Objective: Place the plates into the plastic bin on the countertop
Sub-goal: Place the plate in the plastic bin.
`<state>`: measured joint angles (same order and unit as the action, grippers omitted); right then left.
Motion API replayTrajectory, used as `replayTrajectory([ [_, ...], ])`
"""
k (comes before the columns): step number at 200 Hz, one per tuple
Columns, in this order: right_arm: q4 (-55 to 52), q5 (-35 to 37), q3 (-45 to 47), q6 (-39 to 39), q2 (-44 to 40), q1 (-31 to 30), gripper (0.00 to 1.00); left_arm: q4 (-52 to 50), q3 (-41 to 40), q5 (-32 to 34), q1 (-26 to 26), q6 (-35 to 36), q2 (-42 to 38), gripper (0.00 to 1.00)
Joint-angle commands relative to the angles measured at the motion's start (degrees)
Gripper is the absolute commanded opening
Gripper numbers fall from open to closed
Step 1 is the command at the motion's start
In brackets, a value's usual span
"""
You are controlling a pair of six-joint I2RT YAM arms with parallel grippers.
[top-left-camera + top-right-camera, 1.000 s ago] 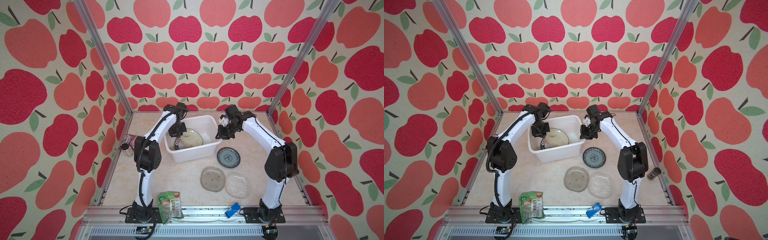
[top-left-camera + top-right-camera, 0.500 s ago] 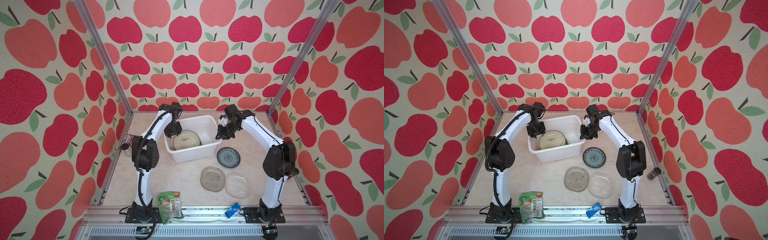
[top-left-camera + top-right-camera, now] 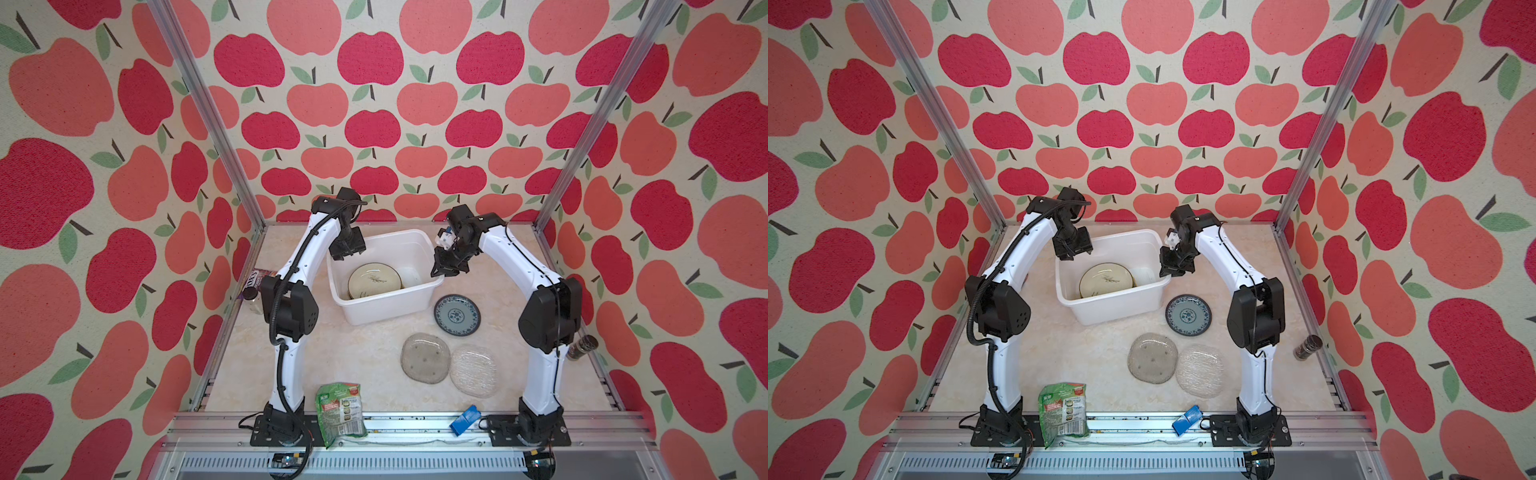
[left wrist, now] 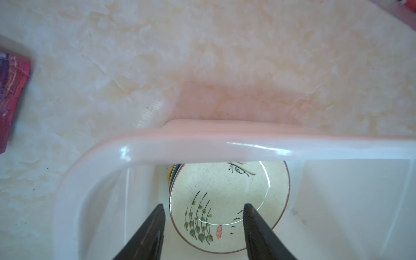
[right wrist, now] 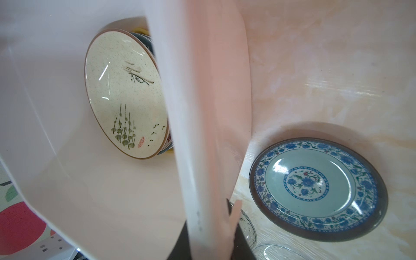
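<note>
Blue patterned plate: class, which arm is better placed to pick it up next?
Right, probably. The right gripper is nearest the blue patterned plate, though it must first release the plastic bin rim. The left gripper, open and empty, hovers across the bin.

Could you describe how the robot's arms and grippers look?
The left arm and right arm have white curved links and black joints. A ribbed black hose runs along the left one, a thin cable along the right. The jaws are black, tapering.

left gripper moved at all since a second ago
Yes. The left gripper has pulled back from the cream plate toward the far corner of the plastic bin, jaws open.
</note>
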<state>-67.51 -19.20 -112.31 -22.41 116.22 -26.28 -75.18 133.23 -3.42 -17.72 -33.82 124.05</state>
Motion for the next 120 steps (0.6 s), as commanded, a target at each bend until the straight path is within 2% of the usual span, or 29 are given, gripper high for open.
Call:
replayTrajectory([
  [1, -7.0, -3.0, -5.4, -2.0, 1.2, 2.1, 0.09, -2.9, 8.6, -2.1, 0.5, 2.3, 2.7, 0.59],
  [26, -10.4, -2.7, -11.3, -1.0, 2.3, 2.4, 0.25, -6.0, 22.2, -3.3, 1.1, 2.9, 6.8, 0.62],
  [39, -12.4, -1.9, -13.9, -0.8, 2.6, 2.5, 0.33, -6.4, 26.2, -4.8, 1.9, 2.8, 7.6, 0.64],
  [84, -15.2, -2.4, -17.9, -1.8, 1.0, 3.0, 0.42, -3.5, 21.7, -4.4, 4.2, 4.2, 3.4, 0.66],
  [120, -14.2, 1.5, -18.1, -5.9, -5.1, 7.8, 0.52, -1.4, 20.1, -4.7, 6.8, 6.8, -0.4, 0.67],
])
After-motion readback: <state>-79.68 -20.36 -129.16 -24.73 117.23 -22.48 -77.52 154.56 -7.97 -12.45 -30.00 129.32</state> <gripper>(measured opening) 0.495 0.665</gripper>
